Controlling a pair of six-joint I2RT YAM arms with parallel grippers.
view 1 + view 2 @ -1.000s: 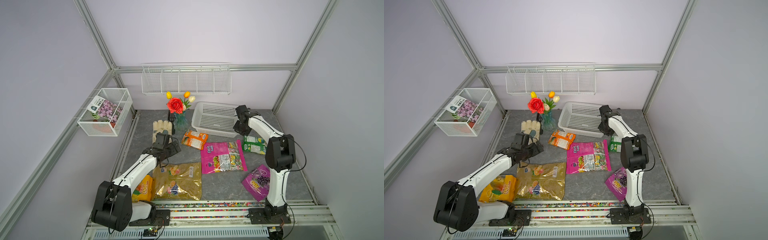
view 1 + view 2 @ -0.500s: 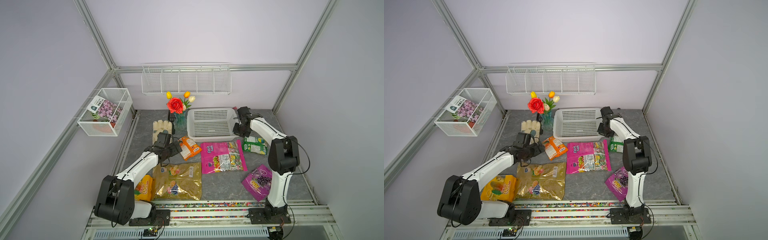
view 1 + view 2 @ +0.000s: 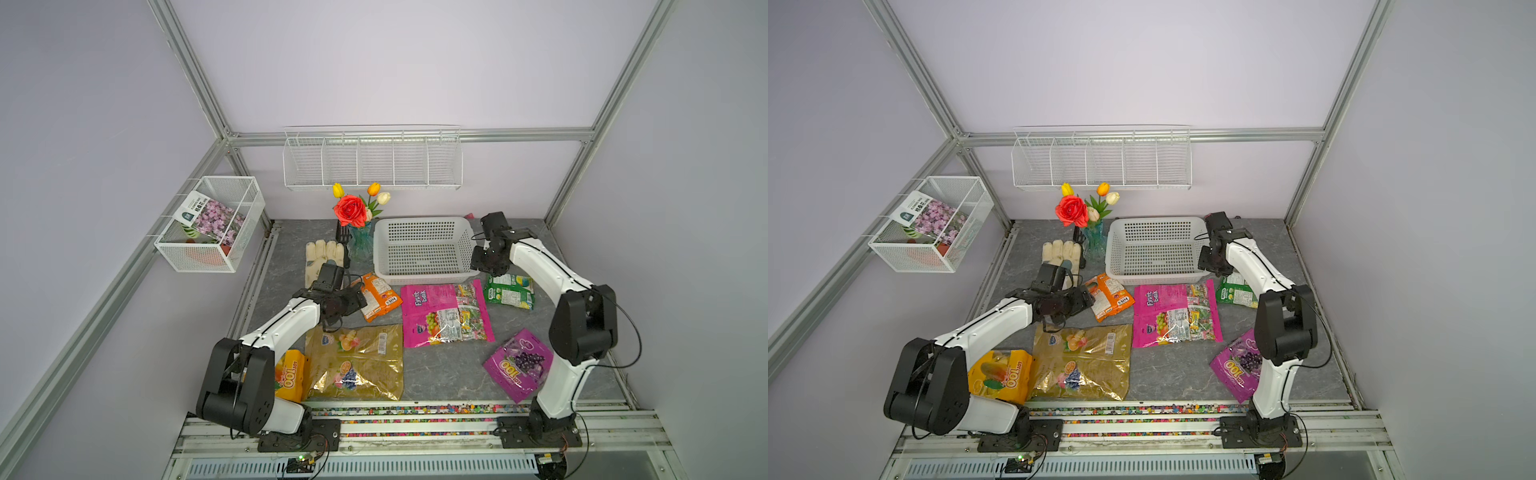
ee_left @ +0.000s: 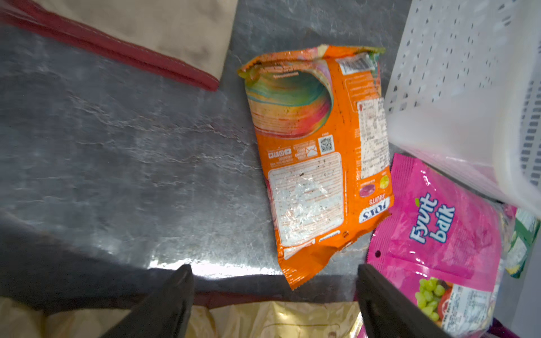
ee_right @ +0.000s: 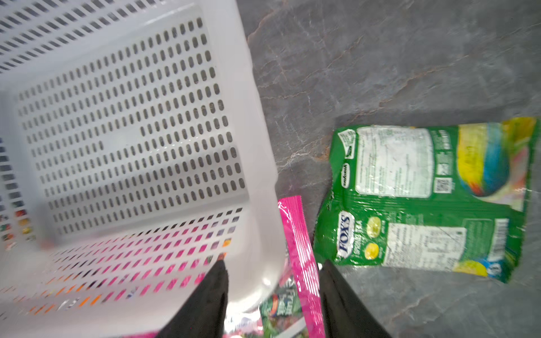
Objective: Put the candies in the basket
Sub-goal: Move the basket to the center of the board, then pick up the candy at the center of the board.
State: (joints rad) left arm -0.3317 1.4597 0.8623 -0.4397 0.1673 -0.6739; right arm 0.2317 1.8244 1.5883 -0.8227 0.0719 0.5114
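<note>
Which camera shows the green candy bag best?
The right wrist view: the green candy bag is close up, label readable. Both top views show it small beside the basket; the left wrist view shows barely a sliver.

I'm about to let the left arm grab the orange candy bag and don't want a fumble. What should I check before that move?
1. The basket upright and empty: ok.
2. The left end effector open: ok.
3. A corner of the orange bag between its fingers: not yet, they still hang above the table.
4. The right end effector clear of the basket: not ok, it stands open astride the rim.
5. The magenta bag free of the basket: cannot tell, the rim overhangs its edge.
</note>
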